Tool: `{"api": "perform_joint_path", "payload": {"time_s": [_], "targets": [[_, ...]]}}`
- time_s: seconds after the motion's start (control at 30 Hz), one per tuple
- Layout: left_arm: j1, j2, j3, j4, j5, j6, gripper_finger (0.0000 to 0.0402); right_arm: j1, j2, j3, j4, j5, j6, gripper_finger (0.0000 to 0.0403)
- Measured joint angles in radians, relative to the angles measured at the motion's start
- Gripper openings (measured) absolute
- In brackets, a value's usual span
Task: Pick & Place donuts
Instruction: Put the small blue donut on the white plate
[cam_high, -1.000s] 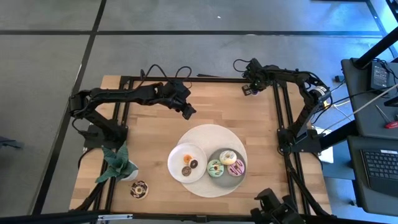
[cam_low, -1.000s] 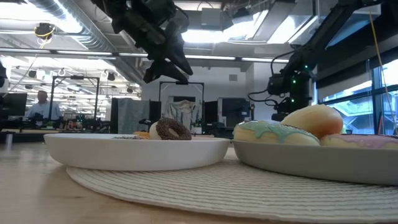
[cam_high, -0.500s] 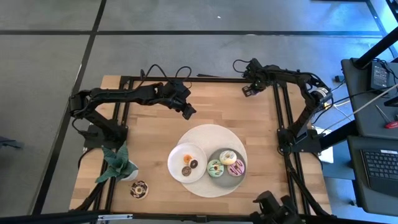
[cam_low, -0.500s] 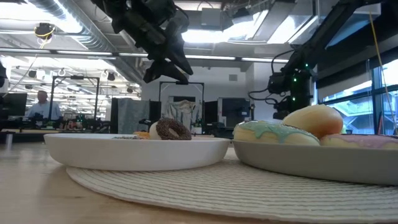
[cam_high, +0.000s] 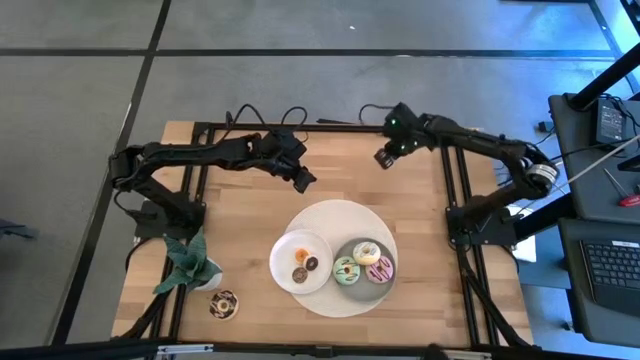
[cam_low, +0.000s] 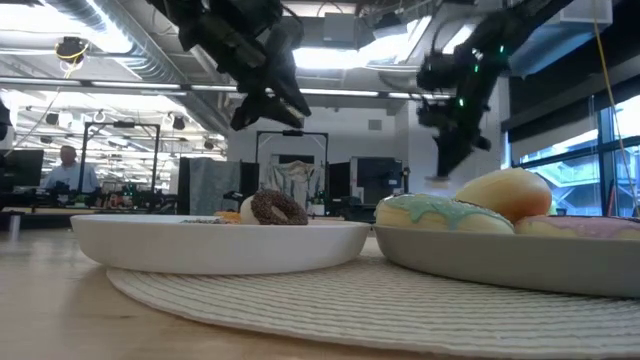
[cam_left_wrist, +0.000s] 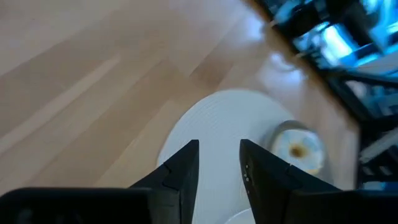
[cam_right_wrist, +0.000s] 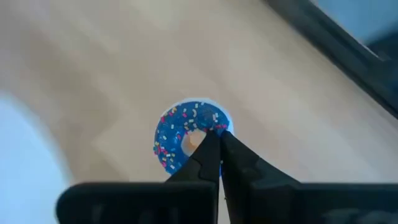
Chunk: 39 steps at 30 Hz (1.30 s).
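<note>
The right end effector (cam_high: 384, 158) hangs above bare wood near the far edge of the tabletop (cam_high: 250, 210), its fingers (cam_right_wrist: 214, 158) pinched together on a blue sprinkled donut (cam_right_wrist: 186, 134) lifted clear of the surface. The left end effector (cam_high: 304, 181) hovers over open wood beside it, well apart, just beyond the far rim of the round woven mat (cam_high: 340, 215), with a narrow gap between its fingers (cam_left_wrist: 183, 168) and nothing in it. On the mat, a white plate (cam_high: 285, 250) carries small donuts (cam_high: 305, 268); touching it, a grey plate (cam_high: 385, 250) holds the green (cam_high: 346, 270), white (cam_high: 367, 252) and pink (cam_high: 380, 269) donuts. A chocolate sprinkled donut (cam_high: 223, 304) lies near the front edge beside the plant (cam_high: 187, 262).
</note>
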Motion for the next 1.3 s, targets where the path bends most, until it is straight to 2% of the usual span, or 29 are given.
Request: {"api": "perform_joint_path", "payload": {"time_s": [0.23, 0.4, 0.47, 0.6, 0.77, 0.9, 1.13, 1.3], "targets": [[-0.071, -0.019, 0.001, 0.094, 0.004, 0.038, 0.0110, 0.276, -0.088, 0.000, 0.090, 0.001, 0.083, 0.0007], [-0.141, -0.013, 0.001, 0.207, -0.005, -0.003, 0.0115, 0.427, -0.118, 0.000, 0.160, 0.106, 0.196, 0.0007], [-0.174, -0.012, 0.000, 0.260, -0.036, -0.019, 0.0116, 0.478, -0.122, 0.000, 0.191, 0.155, 0.247, 0.0007], [-0.252, -0.013, 0.000, 0.321, -0.179, -0.011, 0.0113, 0.558, -0.120, 0.000, 0.302, 0.198, 0.294, 0.0007], [-0.320, -0.013, 0.000, 0.322, -0.362, -0.016, 0.0101, 0.632, -0.122, 0.007, 0.344, 0.245, 0.315, 0.0008], [-0.353, -0.013, 0.000, 0.320, -0.461, -0.054, 0.0091, 0.672, -0.123, 0.031, 0.349, 0.249, 0.335, 0.0008], [-0.361, -0.013, 0.000, 0.320, -0.473, -0.117, 0.0087, 0.708, -0.124, 0.051, 0.393, 0.253, 0.339, 0.0008], [-0.361, -0.013, 0.000, 0.320, -0.472, -0.089, 0.0087, 0.708, -0.121, 0.051, 0.395, 0.264, 0.348, 0.0008]]}}
